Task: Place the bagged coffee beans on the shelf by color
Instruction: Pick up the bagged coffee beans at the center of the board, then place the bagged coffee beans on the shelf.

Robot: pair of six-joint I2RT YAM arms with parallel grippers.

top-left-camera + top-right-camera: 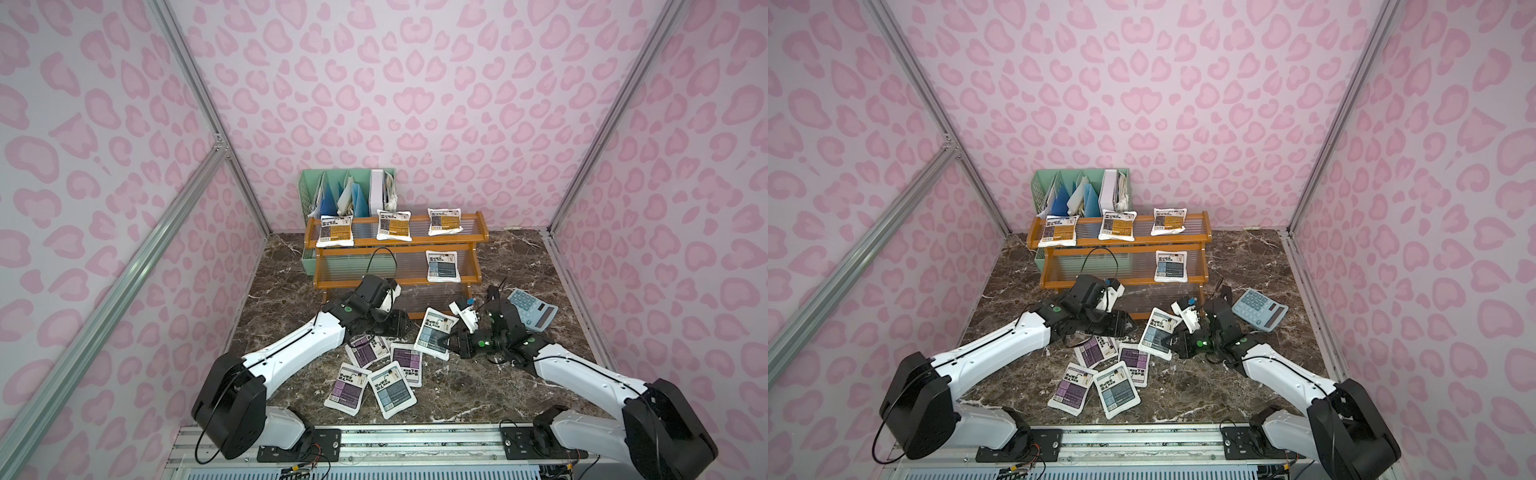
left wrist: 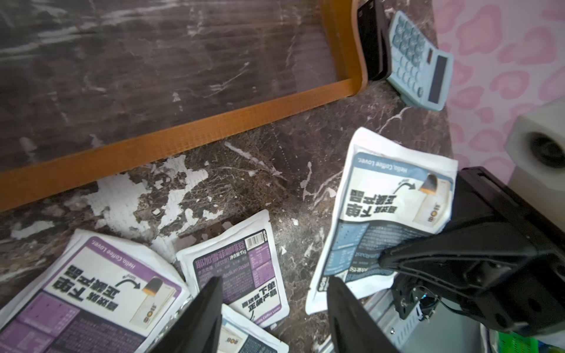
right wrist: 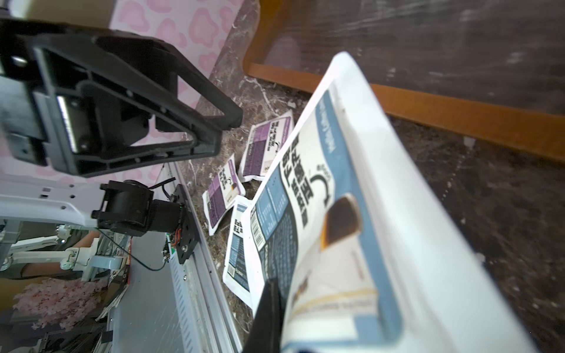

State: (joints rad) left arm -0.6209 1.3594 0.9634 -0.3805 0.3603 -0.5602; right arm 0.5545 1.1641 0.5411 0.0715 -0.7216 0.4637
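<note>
Taking the far wall as twelve o'clock, the right pincer is clamped on the edge of a tilted blue-grey pouch near the middle of the table. At its nine o'clock the left pincer hangs with its jaws parted and nothing between them, as the left wrist view shows.

Below them, towards six o'clock, three purple pouches and a second blue-grey pouch lie loose and overlapping. At twelve o'clock the shelf carries three orange pouches on its top tier and a third blue-grey pouch at the right end of the middle tier. A calculator lies at two o'clock, and a mint file holder stands at eleven, behind the shelf.

The tabletop is dark brown marble with white veins, worn to a pale patch by the shelf's foot. The walls are pink leopard print between aluminium posts.

The left arm covers part of the lowest tier and one purple pouch. The right wrist view shows only one finger, and the holder's base is hidden. Whether the held pouch's far corner touches the marble cannot be told.
</note>
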